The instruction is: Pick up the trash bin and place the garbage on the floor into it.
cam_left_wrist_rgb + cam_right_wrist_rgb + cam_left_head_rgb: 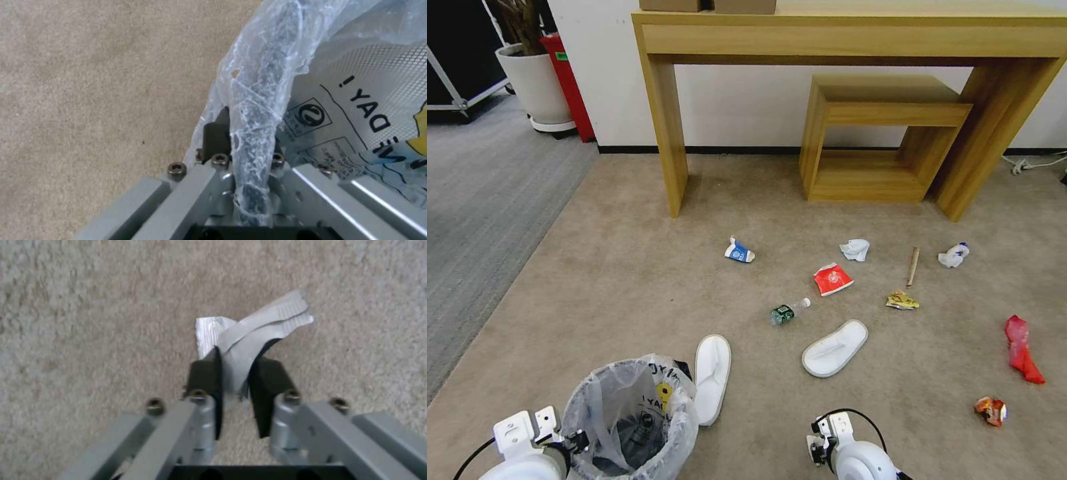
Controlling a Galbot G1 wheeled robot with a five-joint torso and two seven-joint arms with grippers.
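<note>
The left gripper [242, 146] pinches the rim of the small round dark trash bin [627, 413] with its translucent lettered bag liner, nearest the robot on the beige carpet [627, 267]. The right gripper [236, 373] is closing on a crumpled silver foil wrapper [253, 333], still on the carpet. A white slipper [712, 377] lies just beside the bin, a second white slipper [835, 347] farther right. Beyond them lie a small clear bottle [789, 311], a flattened red paper cup [832, 279] and a blue-white carton [739, 251], near the wooden table [854, 40].
</note>
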